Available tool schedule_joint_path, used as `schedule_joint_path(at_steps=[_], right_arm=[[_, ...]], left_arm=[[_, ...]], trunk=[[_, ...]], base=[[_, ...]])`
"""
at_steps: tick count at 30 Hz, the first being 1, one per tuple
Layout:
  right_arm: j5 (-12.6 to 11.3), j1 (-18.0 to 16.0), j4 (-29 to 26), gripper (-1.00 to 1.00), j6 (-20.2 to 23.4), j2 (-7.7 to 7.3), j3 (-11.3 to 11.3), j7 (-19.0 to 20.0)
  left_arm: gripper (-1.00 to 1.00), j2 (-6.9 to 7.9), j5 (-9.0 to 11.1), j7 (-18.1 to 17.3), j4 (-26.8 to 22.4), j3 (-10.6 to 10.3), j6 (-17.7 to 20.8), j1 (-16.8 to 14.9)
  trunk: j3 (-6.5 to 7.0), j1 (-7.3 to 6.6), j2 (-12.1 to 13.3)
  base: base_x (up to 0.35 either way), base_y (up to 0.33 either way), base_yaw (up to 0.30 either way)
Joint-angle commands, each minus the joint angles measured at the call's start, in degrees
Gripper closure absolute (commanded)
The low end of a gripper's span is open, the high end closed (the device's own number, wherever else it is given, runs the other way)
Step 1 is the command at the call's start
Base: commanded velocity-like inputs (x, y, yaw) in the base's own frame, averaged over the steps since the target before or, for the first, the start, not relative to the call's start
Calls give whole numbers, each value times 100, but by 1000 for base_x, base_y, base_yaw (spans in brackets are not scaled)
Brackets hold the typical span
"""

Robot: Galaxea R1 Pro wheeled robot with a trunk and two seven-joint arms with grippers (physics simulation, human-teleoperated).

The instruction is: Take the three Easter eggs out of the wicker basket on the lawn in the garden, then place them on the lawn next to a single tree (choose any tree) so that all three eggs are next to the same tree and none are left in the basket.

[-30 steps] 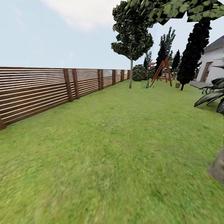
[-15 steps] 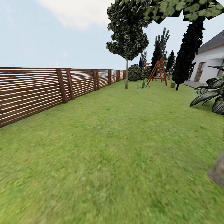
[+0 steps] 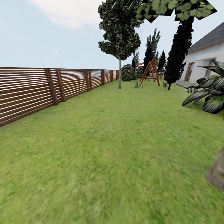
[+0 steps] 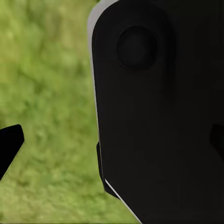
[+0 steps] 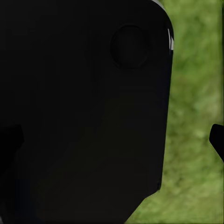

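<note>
Along the fence [image 3: 28, 90], lawn [image 3: 109, 149] reaches a tree [image 3: 119, 73].

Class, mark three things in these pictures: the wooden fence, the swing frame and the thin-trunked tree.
wooden fence [image 3: 37, 90], head view, on the horizontal slats.
swing frame [image 3: 150, 71], head view, on the orange A-shaped legs.
thin-trunked tree [image 3: 119, 73], head view, on the pale trunk below the crown.

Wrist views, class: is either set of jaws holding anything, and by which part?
Neither is: the jaws stand open, and the large black body behind them is not gripped; mottled green grass lies beyond.
</note>
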Motion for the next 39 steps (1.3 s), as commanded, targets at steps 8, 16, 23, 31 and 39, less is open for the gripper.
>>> schedule_joint_path(at_steps=[8, 16, 23, 31, 39], right_arm=[[7, 1, -3, -100, -12, 2, -8, 1], [7, 1, -10, -100, -13, 7, -1, 1], [37, 1, 37, -100, -4, -56, 29, -41], [29, 1, -21, -100, -10, -44, 18, -59], [18, 1, -16, -100, -12, -42, 0, -61]], left_arm=[[-100, 1, -7, 7, 5, -28, -21, -3], [-100, -3, -12, 7, 5, -28, -21, -1], [-100, -14, -13, 7, 5, -73, -21, 2], [-100, -9, -6, 7, 6, -93, -21, 2], [-100, -8, -4, 7, 6, -98, -21, 1]], trunk=[[-5, 3, -2], [-5, 3, -2], [-5, 3, -2], [-5, 3, -2], [-5, 3, -2]], base=[[332, 0, -48], [332, 0, -105], [332, 0, -25], [332, 0, -3], [332, 0, 0]])
